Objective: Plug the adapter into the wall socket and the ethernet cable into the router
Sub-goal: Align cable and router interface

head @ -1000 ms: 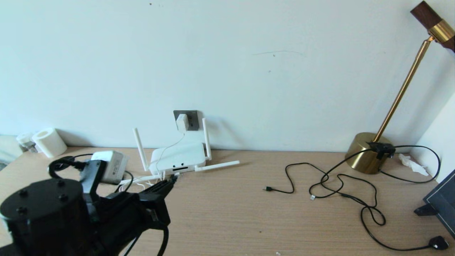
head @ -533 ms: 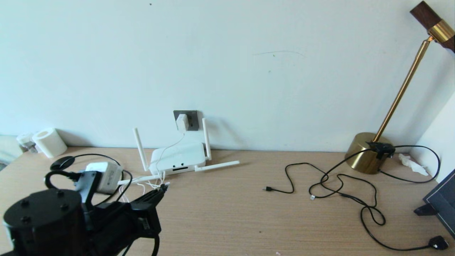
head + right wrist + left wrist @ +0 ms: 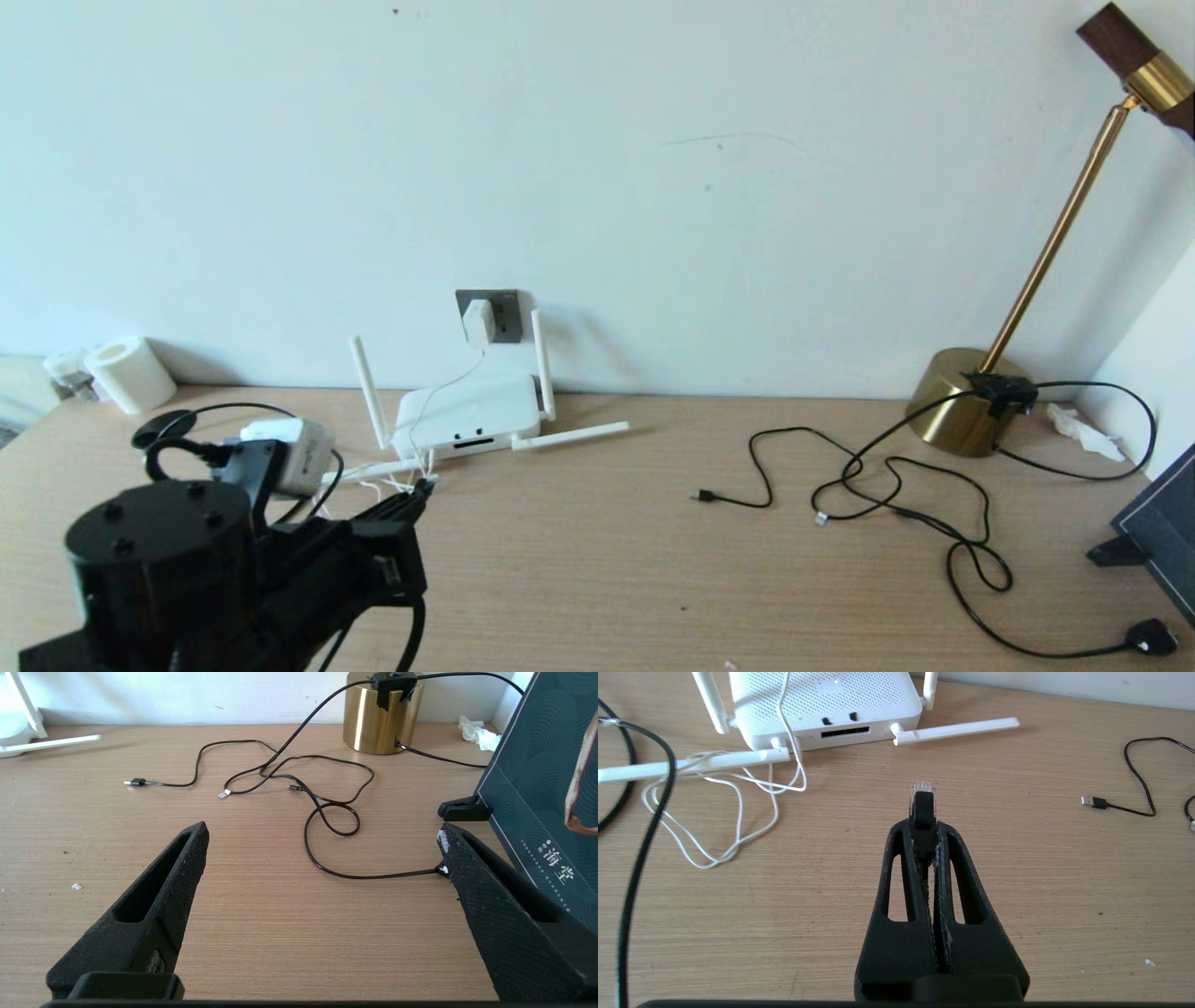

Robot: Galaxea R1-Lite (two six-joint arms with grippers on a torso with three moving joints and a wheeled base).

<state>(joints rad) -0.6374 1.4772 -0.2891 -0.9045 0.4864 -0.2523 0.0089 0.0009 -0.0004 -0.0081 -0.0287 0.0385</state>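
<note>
My left gripper (image 3: 923, 828) is shut on the black boot of the ethernet cable (image 3: 922, 802). The clear plug sticks out past the fingertips and points toward the router (image 3: 822, 704), with a gap of bare table before its dark ports. In the head view this gripper (image 3: 415, 493) is low over the table in front of the router (image 3: 467, 411). The white adapter (image 3: 478, 322) sits in the dark grey wall socket (image 3: 506, 313), and its thin white cord hangs down over the router. My right gripper (image 3: 322, 833) is open above the table, holding nothing.
Black cable loops lie left of the router. A paper roll (image 3: 129, 373) stands far left. Thin black cables (image 3: 887, 485) sprawl toward the brass lamp base (image 3: 962, 401). A dark box (image 3: 537, 765) stands beside the right gripper.
My left gripper has drawn back from the router's front edge toward me and to the left, still holding the ethernet plug. The white camera on my left arm shifted slightly.
</note>
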